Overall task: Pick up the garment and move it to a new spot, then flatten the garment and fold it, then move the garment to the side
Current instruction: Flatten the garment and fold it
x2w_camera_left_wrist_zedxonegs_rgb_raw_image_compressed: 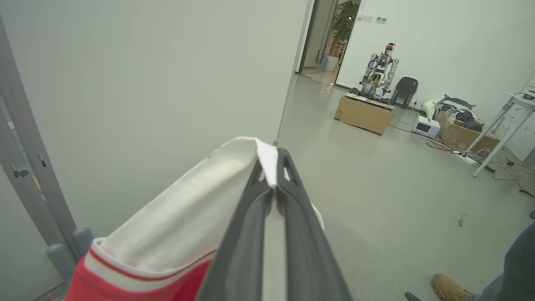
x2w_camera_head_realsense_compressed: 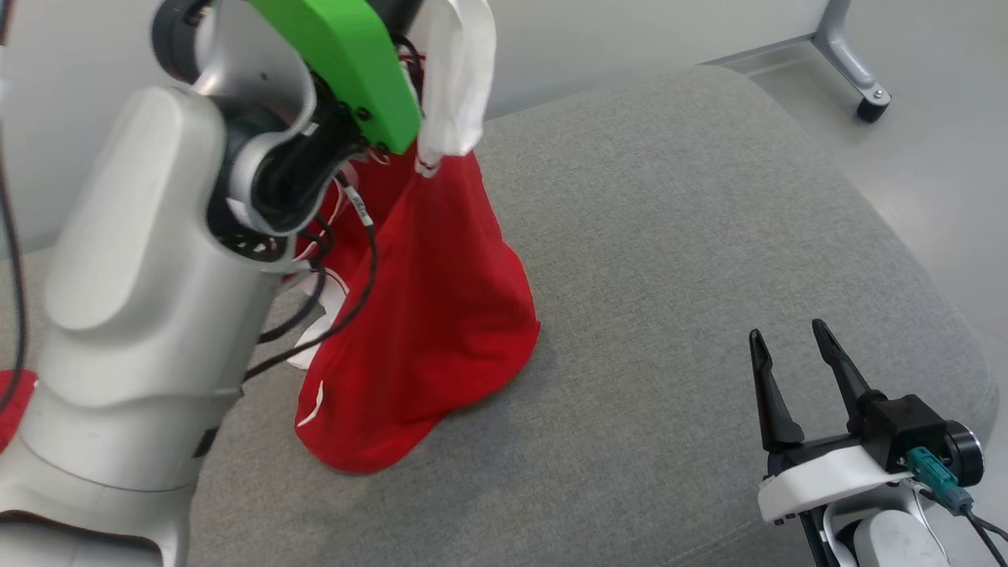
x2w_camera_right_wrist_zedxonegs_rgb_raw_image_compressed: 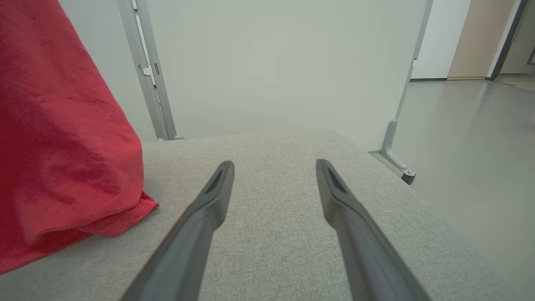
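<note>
one red garment (x2w_camera_head_realsense_compressed: pixel 441 315) hangs, long axis vertical, hem on the cushion (x2w_camera_head_realsense_compressed: pixel 669 236). left jaws grip its white top; right jaws gape wide.

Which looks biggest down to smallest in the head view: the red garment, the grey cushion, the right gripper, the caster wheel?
1. grey cushion
2. red garment
3. right gripper, close to the camera, so flattered
4. caster wheel, far off

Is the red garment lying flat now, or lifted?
Lifted, not flat: the garment hangs from the left gripper, which is shut on its white part, and its lower edge rests on the grey cushion.
</note>
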Motion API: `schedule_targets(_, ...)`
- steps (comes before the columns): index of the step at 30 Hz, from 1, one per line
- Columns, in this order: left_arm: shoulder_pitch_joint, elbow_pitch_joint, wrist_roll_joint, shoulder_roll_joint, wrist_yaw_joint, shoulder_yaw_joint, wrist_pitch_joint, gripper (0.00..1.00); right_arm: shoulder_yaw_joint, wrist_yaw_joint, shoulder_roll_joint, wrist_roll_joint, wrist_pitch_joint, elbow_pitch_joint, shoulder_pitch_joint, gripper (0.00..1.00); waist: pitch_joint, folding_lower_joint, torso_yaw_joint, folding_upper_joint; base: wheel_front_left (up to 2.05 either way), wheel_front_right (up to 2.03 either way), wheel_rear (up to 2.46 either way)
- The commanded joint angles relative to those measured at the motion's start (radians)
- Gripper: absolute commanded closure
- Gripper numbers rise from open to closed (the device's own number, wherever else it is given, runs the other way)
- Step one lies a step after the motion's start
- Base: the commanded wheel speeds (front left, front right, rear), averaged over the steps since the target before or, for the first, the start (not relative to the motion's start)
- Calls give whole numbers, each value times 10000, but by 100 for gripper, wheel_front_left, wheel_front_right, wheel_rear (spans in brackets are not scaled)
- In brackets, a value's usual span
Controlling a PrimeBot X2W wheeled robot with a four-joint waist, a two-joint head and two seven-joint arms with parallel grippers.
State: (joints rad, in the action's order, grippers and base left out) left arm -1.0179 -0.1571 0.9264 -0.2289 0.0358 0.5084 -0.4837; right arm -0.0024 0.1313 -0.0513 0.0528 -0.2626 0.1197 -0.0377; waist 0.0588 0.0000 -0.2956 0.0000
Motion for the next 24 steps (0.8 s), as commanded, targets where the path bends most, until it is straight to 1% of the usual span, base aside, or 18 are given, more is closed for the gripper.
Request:
schedule_targets(1, -37, -289, -158, 211, -26, 152, 145, 100, 64, -10, 0, 105, -35, 10, -114, 0, 301, 0, -432, 0, 0, 0, 0)
schedule_targets(4, 215, -1055, -327, 892, -80, 632, 533, 100, 217, -9, 3, 347, -35, 40, -275, 0, 506, 0, -863, 0, 0, 0, 0)
schedule_targets(7, 549, -1893, -553, 1281, -128, 1077, 1102, 100, 448, -10, 4, 566, -35, 43, -408, 0, 785, 0, -1329, 0, 0, 0, 0)
schedule_targets(8, 549, -1893, -553, 1281, -128, 1077, 1102, 100, 448, -10, 4, 566, -35, 43, -408, 0, 785, 0, -1329, 0, 0, 0, 0)
schedule_targets(11, 1035, -2888, -840, 1549, -67, 1590, 1783, 100, 700, -10, 6, 786, -35, 90, -499, 0, 1066, 0, -1809, 0, 0, 0, 0)
schedule_targets(14, 1607, -3829, -820, 1712, 1, 2016, 2449, 100, 780, -10, 6, 956, -35, 106, -581, 0, 1322, 0, -2229, 0, 0, 0, 0)
schedule_targets(17, 2009, -4426, -822, 1750, 21, 2672, 3063, 100, 790, -10, 12, 1130, -35, 79, -607, 0, 1639, 0, -2488, 0, 0, 0, 0)
schedule_targets(19, 2184, -4480, -710, 1760, -43, 3351, 3412, 100, 883, -9, 16, 1242, -35, 59, -651, 0, 1828, 0, -2613, 0, 0, 0, 0)
schedule_targets(20, 2215, -4491, -672, 1756, -9, 3645, 3572, 100, 920, -9, 7, 1301, -35, 53, -670, 0, 1902, 0, -2662, 0, 0, 0, 0)
schedule_targets(21, 2273, -4516, -549, 1750, 51, 3919, 3679, 95, 942, -10, 4, 1343, -35, 52, -692, 0, 1956, 0, -2696, 0, 0, 0, 0)
schedule_targets(22, 2317, -4524, -406, 1744, 117, 4145, 3762, 58, 958, -10, 4, 1383, -35, 46, -698, 0, 1994, 0, -2707, 0, 0, 0, 0)
schedule_targets(23, 2306, -4516, -309, 1745, 165, 4344, 3853, 0, 966, -10, 8, 1413, -35, 48, -711, 0, 2021, 0, -2712, 0, 0, 0, 0)
schedule_targets(24, 2243, -4518, -267, 1747, 232, 4543, 3989, 0, 958, -10, 8, 1418, -35, 55, -725, 0, 2034, 0, -2710, 0, 0, 0, 0)
